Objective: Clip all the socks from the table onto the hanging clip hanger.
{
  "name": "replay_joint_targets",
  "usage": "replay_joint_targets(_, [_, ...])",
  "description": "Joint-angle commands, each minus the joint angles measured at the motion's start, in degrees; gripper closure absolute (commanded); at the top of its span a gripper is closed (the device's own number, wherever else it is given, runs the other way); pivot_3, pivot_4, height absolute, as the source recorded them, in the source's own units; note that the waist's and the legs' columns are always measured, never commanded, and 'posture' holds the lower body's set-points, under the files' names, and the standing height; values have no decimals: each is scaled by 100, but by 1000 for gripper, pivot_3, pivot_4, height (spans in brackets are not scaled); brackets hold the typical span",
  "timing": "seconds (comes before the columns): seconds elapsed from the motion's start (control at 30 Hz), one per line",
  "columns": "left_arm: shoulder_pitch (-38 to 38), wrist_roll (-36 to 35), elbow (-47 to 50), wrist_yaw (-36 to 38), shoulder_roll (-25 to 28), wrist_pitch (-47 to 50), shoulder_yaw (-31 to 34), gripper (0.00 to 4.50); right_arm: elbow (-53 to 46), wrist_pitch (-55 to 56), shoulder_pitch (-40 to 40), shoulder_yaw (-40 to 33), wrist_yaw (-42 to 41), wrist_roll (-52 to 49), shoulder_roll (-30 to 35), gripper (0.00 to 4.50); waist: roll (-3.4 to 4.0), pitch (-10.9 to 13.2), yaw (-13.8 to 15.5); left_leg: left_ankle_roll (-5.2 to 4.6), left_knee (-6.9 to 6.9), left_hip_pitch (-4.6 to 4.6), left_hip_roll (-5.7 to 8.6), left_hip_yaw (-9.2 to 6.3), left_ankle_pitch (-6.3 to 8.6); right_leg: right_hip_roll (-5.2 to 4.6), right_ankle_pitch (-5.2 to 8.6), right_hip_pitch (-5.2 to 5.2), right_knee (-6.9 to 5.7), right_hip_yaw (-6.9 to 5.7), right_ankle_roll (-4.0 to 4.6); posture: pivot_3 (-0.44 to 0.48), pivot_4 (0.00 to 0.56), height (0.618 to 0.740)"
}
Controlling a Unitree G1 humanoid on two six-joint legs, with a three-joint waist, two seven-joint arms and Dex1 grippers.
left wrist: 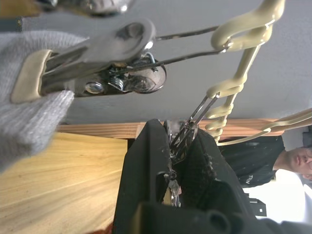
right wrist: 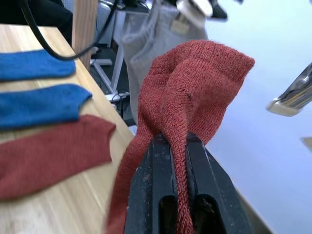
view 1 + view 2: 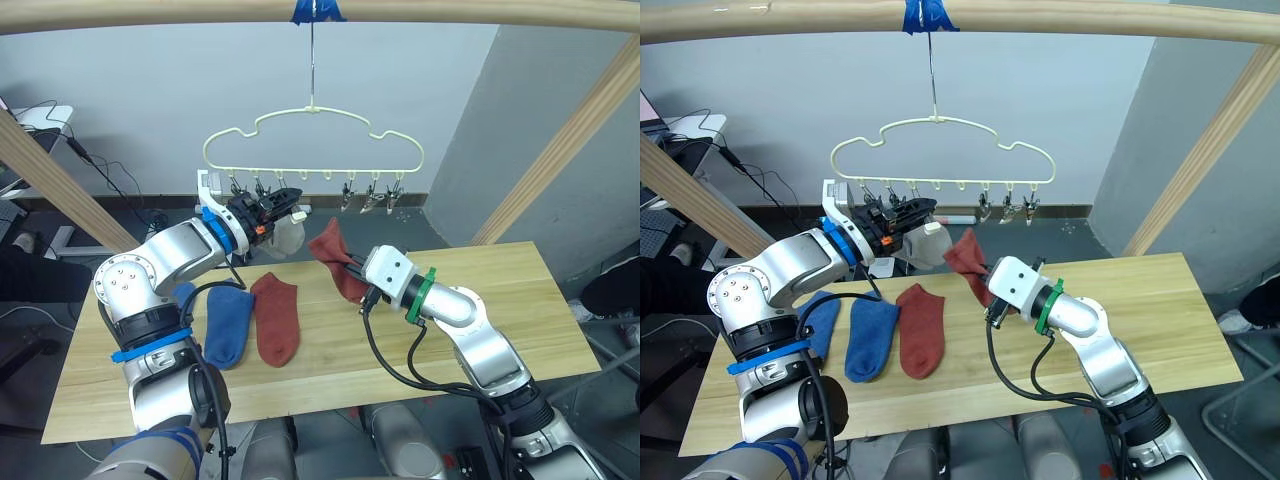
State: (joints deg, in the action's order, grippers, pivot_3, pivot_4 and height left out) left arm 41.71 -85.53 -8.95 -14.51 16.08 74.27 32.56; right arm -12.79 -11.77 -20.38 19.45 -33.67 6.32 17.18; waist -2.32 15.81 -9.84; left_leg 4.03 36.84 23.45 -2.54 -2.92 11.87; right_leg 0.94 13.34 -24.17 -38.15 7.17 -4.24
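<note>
Beside the hanger's grey sock point(image 3: 928, 243), left jaws pinch a clip point(image 1: 181, 139), seemingly.

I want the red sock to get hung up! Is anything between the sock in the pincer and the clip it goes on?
Nothing visible blocks it. The right pincer holds the rust red sock just below the clip hanger. The left pincer is squeezing a clip beside the hung grey sock, with open air between.
</note>
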Motion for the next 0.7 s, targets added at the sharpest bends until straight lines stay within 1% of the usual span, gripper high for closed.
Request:
replay_joint_targets(0.03, [21, -138, -23, -9, 114, -131, -163, 4184, -343, -82, -233, 87, -26, 48, -73, 4472, 0, 0, 0, 0, 0, 3, 0, 1, 0, -1, -1, 0, 6, 0, -1, -149, 231, 740])
replay_joint_targets(0.2, [-11, -210, -31, 37, 188, -246, -321, 4184, -373, -189, -283, 118, -56, -16, -135, 4472, 0, 0, 17, 3, -9, 17, -1, -3, 3, -2, 0, -6, 20, -4, 0, -143, 235, 740])
replay_joint_targets(0.3, [-45, -211, 10, 86, 244, -311, -415, 4184, -357, -243, -341, 219, -226, -111, -159, 4472, 0, 0, 20, 4, -8, 34, -1, -3, 4, -3, -1, -20, 21, -5, 0, -143, 235, 740])
replay_joint_targets(0.7, [-137, -326, 75, 109, 326, -538, -620, 4184, -142, -138, -448, 366, -558, -181, -171, 4472, 0, 0, 26, 4, -8, 34, -1, -7, 3, -3, 0, -20, 21, -9, 0, -128, 242, 740])
